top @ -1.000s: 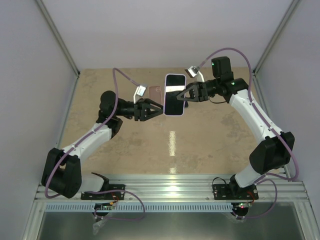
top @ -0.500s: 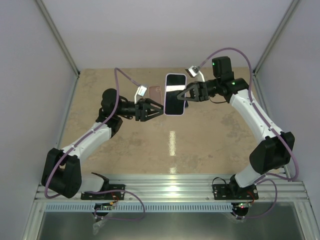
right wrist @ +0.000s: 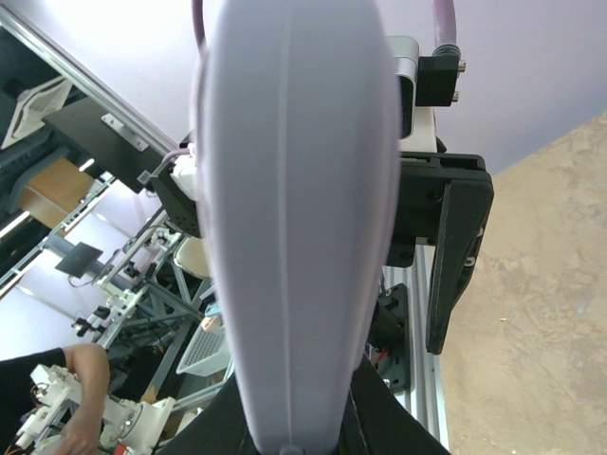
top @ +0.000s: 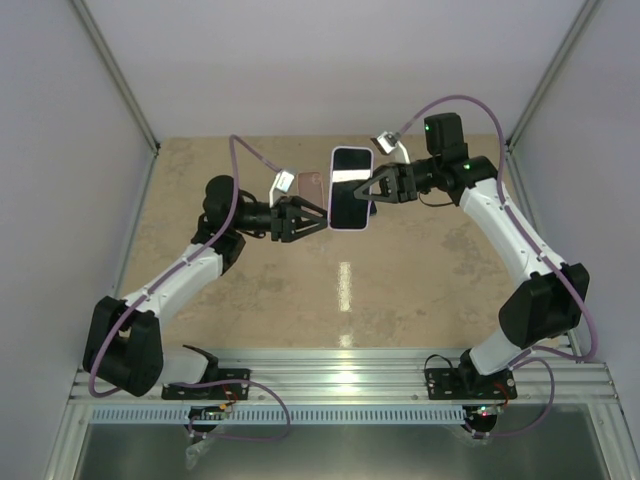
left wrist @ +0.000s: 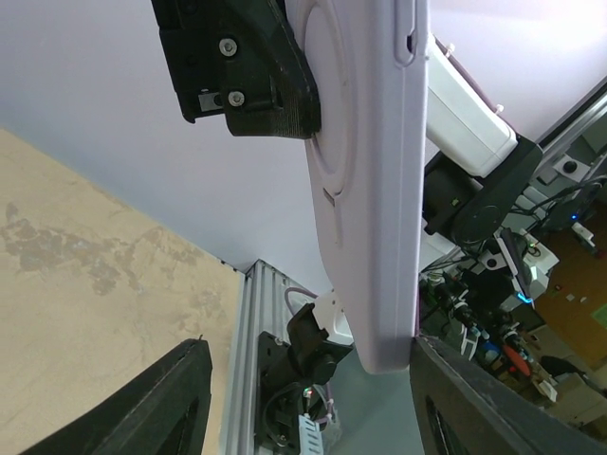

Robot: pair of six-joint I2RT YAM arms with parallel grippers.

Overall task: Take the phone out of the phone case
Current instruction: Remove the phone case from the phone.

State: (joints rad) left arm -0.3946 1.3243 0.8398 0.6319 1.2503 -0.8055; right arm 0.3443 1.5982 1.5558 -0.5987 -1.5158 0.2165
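The phone (top: 350, 190), dark screen up, sits in a lilac phone case (top: 349, 229) and is held in the air above the table's middle. My right gripper (top: 374, 190) is shut on the case's right edge; in the right wrist view the case (right wrist: 294, 190) fills the frame, with my gripper (right wrist: 294, 422) clamped on it at the bottom. My left gripper (top: 320, 222) stands open at the case's lower left edge. In the left wrist view the case's back (left wrist: 370, 190) hangs between my left gripper's (left wrist: 303, 346) spread fingers, its end close to the right finger (left wrist: 474, 408).
A pinkish flat object (top: 312, 185) shows just behind the left gripper. The tan table (top: 200, 180) is bounded by pale walls on three sides, and the aluminium rail (top: 340, 375) with both arm bases runs along the near edge.
My left gripper's jaws have spread a little wider and it has hardly moved. The phone and the right arm have stayed put.
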